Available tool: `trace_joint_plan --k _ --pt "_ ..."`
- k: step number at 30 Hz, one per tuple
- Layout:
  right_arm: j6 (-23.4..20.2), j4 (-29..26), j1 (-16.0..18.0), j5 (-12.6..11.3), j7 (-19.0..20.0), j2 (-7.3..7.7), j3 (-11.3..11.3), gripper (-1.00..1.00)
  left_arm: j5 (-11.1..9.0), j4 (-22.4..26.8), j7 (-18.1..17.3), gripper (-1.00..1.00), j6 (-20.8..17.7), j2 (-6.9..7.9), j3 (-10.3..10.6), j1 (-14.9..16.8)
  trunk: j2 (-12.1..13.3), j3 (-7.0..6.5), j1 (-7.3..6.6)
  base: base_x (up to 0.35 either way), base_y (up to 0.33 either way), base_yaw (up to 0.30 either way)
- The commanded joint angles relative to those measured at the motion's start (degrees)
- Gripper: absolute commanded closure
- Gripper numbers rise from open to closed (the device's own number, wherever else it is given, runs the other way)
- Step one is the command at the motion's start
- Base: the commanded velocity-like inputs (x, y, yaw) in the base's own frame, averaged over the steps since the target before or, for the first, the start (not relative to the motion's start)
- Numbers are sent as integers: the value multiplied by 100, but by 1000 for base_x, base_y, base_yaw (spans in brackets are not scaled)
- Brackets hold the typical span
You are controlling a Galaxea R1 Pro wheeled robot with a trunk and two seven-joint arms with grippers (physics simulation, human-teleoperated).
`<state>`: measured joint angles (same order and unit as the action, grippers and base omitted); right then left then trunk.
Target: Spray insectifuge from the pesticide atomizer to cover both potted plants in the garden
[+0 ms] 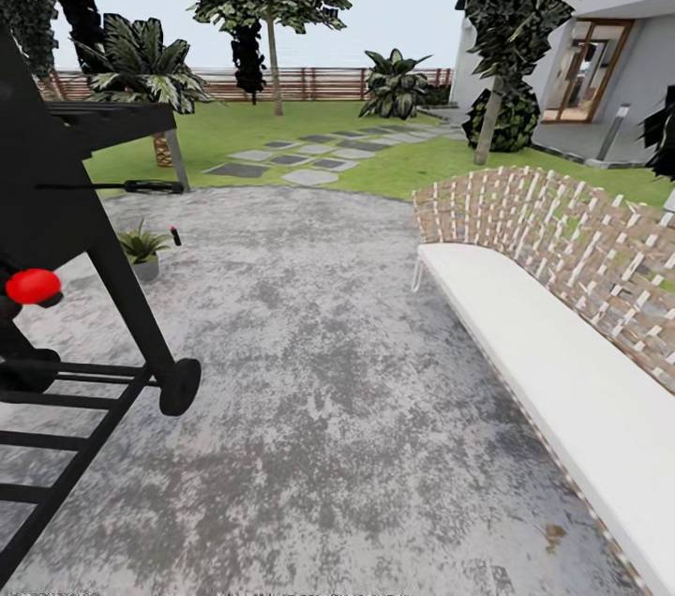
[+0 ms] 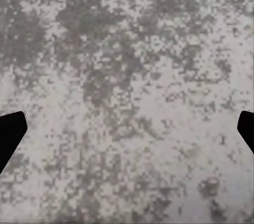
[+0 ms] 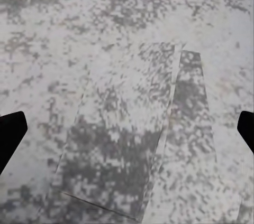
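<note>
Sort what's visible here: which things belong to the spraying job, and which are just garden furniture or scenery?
Job:
potted plant on the patio beside the grill
small dark bottle with a red top near it, possibly the pesticide atomizer; too small to tell

Just there:
black grill
woven bench
stepping stones
wooden fence

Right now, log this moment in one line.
phase: approach | potted plant by grill, ahead-left | left gripper open | right gripper open | nothing held

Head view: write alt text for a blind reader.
A grey paved patio with a black grill at left and a woven bench at right. A small potted plant sits beyond the grill; lawn and fence lie behind.
</note>
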<state>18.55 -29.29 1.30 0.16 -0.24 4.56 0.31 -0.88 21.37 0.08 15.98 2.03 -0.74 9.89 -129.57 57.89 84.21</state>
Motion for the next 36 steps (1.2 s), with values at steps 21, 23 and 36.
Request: trace_joint_plan --k 21,23,36 --pt "434 -26 2 -16 -3 1 -13 -100 -9 -1 1 -100 35 8 3 4 -845 427 461 0 0 45" --pt "468 -12 2 -13 10 2 -8 -100 -9 -1 1 -100 38 8 4 4 -926 463 505 0 0 0" --pt "486 11 2 2 33 2 4 -100 -4 -153 1 -100 44 12 7 4 -1006 499 549 209 0 0"
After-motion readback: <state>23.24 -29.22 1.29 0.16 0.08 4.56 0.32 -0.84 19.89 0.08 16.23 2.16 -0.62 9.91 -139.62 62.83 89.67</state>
